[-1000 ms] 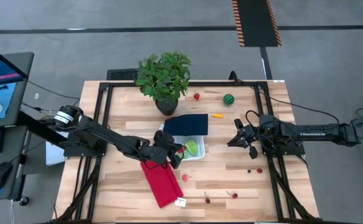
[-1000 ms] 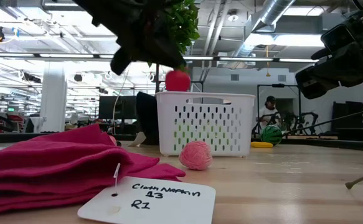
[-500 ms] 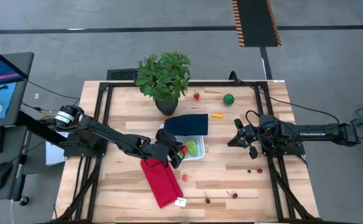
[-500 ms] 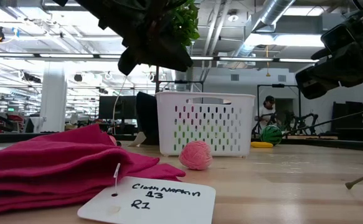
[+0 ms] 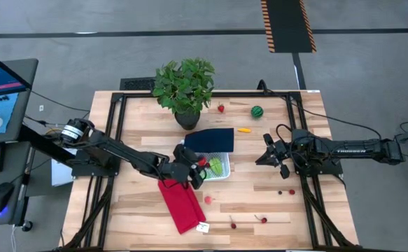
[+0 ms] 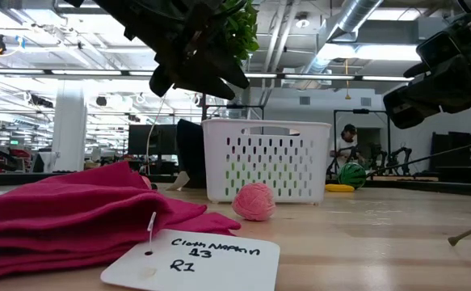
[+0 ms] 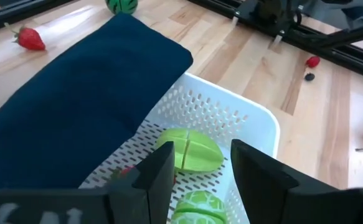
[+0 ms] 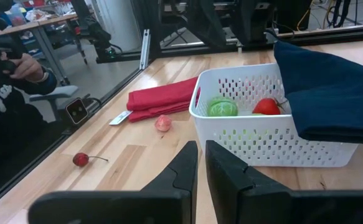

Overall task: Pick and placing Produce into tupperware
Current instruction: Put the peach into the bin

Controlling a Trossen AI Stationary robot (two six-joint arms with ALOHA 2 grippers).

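The white perforated tupperware (image 5: 218, 166) stands mid-table, and a dark navy cover (image 5: 209, 140) lies over its far part. Inside it lie two green pieces (image 7: 190, 152) and a red fruit (image 8: 267, 106). My left gripper (image 7: 203, 180) hovers open over the container's left edge, touching nothing. My right gripper (image 8: 201, 165) waits shut near the table's right side (image 5: 266, 157). Loose on the table are a striped melon (image 5: 257, 111), an orange piece (image 5: 243, 129), a strawberry (image 5: 221, 108), a pink ball (image 5: 208, 199), cherries (image 5: 263, 220) and tiny berries (image 5: 292, 191).
A red cloth (image 5: 181, 204) with a white tag (image 5: 203, 227) lies near the container's near-left corner, under my left arm. A leafy potted plant (image 5: 184, 87) stands at the far edge. A person (image 8: 7, 74) sits beyond the table's near edge.
A second ago a red fruit hung at my left gripper's fingers above the container's rim. Half a second ago it had gone from there, and a red fruit now lies inside the container. The left gripper stays over the rim, barely shifted.
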